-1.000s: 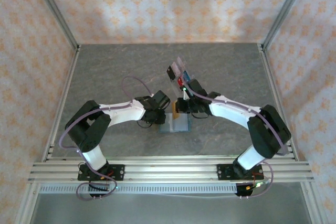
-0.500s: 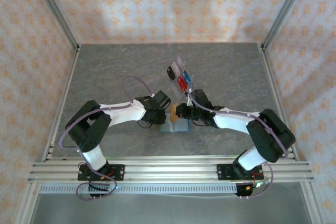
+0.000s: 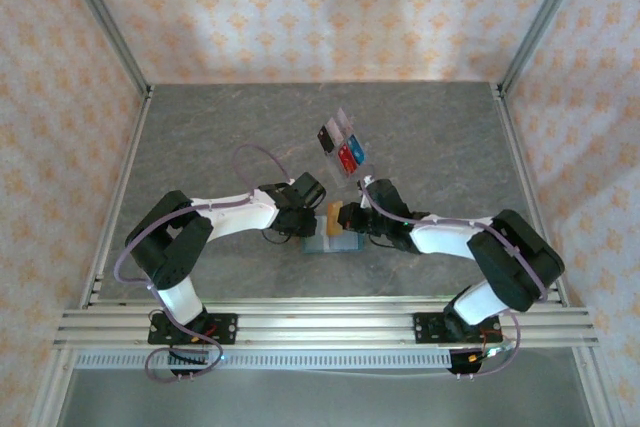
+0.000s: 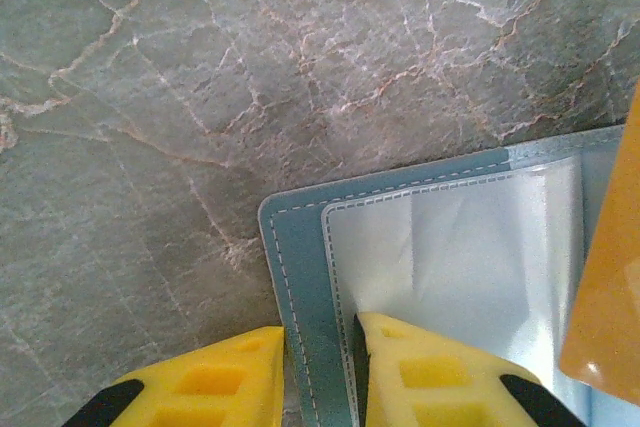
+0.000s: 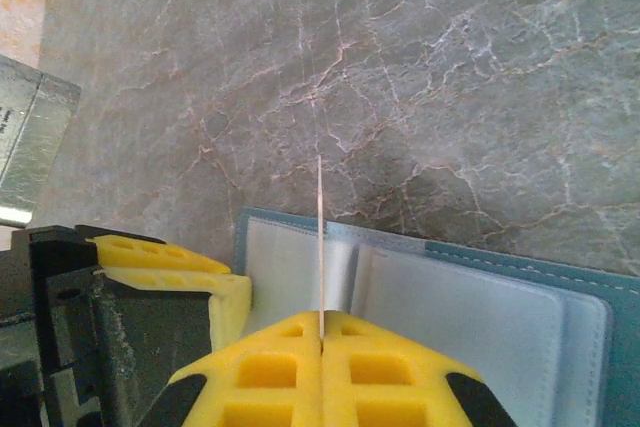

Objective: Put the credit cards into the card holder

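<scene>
The teal card holder point(image 3: 340, 243) lies open on the table between both arms, its pale inside point(image 5: 470, 317) facing up. My left gripper point(image 4: 320, 347) is partly open over its stitched teal edge point(image 4: 300, 277), one yellow finger point(image 4: 210, 382) on each side of that strip. My right gripper point(image 5: 322, 319) is shut on an orange-gold credit card point(image 3: 333, 217), edge-on as a thin line point(image 5: 320, 237) in the right wrist view, standing over the holder's left half. That card's face point(image 4: 605, 287) shows at the right of the left wrist view. Black point(image 3: 325, 138), red point(image 3: 346, 157) and blue point(image 3: 357, 149) cards sit farther back.
A clear ridged tray point(image 3: 345, 119) holding the other cards stands just beyond the grippers, tilted. Grey marbled table point(image 3: 220, 137) stretches to the left and right. Metal frame posts and patterned walls close in the sides and back.
My right arm has moved slightly nearer, keeping the orange-gold card over the card holder. The left gripper has stayed on the holder's edge.
</scene>
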Robot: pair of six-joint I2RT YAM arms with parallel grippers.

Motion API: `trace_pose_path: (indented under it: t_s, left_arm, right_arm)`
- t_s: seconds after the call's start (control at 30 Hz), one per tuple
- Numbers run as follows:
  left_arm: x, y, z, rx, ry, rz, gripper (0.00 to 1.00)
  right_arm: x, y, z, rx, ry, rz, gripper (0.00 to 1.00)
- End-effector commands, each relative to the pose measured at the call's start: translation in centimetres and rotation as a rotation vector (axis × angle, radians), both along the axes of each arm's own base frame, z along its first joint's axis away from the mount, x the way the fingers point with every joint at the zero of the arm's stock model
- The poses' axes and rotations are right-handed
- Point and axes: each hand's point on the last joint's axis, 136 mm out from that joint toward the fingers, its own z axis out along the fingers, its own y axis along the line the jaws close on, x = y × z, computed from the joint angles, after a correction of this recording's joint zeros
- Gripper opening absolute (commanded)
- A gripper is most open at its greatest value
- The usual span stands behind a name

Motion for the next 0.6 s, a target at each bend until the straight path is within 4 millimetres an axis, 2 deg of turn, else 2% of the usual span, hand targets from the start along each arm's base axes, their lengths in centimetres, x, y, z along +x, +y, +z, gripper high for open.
trace_pose_path:
  t_s: [0.0,0.57]
  left_arm:
    - [-2.10,-0.17,-2.59,0.027,0.092,-0.039,0.24]
    - [-2.23,0.00,-2.86,0.031,0.098,-0.034,0.24]
  right_arm:
    - [0.11,0.74,-0.08,0.078,-0.006,-0.020,0.00]
    - [-0.75,1.19,-1.03,0.209,0.041,-0.042,0.00]
